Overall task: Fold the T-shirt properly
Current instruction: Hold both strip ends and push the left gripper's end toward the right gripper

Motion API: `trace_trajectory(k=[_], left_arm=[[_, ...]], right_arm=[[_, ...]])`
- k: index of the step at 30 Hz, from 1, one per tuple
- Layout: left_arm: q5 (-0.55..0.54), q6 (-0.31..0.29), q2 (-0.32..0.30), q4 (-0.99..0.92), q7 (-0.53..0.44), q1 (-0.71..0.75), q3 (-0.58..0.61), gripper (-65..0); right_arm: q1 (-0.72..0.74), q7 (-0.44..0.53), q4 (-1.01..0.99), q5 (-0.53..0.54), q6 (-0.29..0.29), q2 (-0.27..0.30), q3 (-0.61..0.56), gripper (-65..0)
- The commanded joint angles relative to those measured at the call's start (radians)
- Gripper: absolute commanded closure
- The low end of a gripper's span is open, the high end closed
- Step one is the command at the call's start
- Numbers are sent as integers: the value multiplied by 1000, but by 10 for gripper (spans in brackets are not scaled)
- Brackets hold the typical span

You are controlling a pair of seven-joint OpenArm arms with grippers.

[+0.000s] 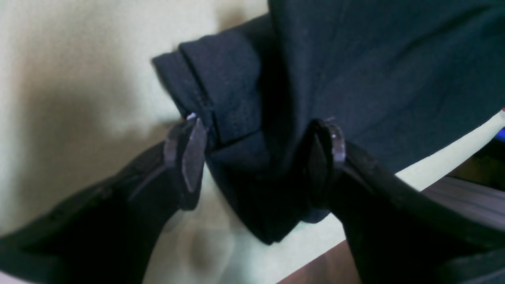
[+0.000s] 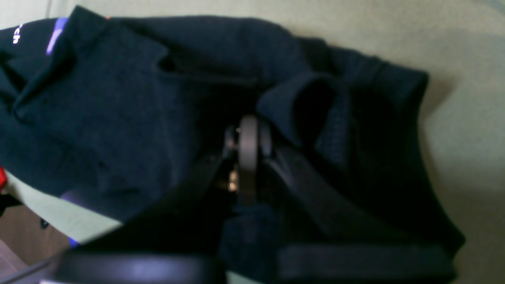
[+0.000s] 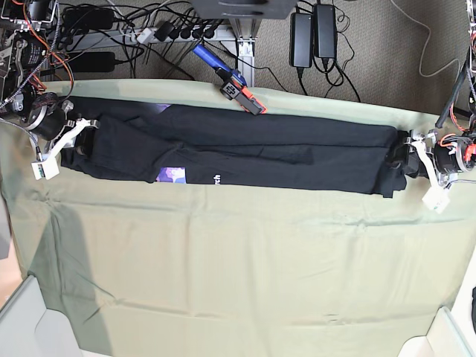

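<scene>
Base view shows the T-shirt [image 3: 238,156] stretched as a long band across the far side of the pale green cloth [image 3: 238,275]; your left gripper [image 1: 262,157] is spread wide around its bunched end, gripping nothing; your right gripper [image 2: 248,157] is clamped on the other end; close the left squarely on all layers before lifting.

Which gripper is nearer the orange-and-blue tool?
Right. The tool lies nearer the right gripper at the shirt's far end than the left gripper.

The T-shirt [image 3: 238,152] lies along the cloth's [image 3: 238,275] far edge, between both hands.
</scene>
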Motion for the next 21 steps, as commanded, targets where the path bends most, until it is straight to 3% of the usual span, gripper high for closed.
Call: trace_trajectory(k=[1,13,15,19,21], left_arm=[[-18,-17,-2,10,-10,-9,-4,-411],[-117,-17,32,10,-10,17,-5,-402],[-169,-17,31,10,-9,17,-5,-319],[-211,-17,32,10,-10,16,-5,-23],[-204,-17,31,10,-9,16,-5,0]], right_arm=[[11,12,12,17,77,18,8,0],[11,12,12,31,77,19,8,0],[11,12,12,31,77,19,8,0],[11,12,12,31,77,19,8,0],[11,12,12,31,77,19,8,0]])
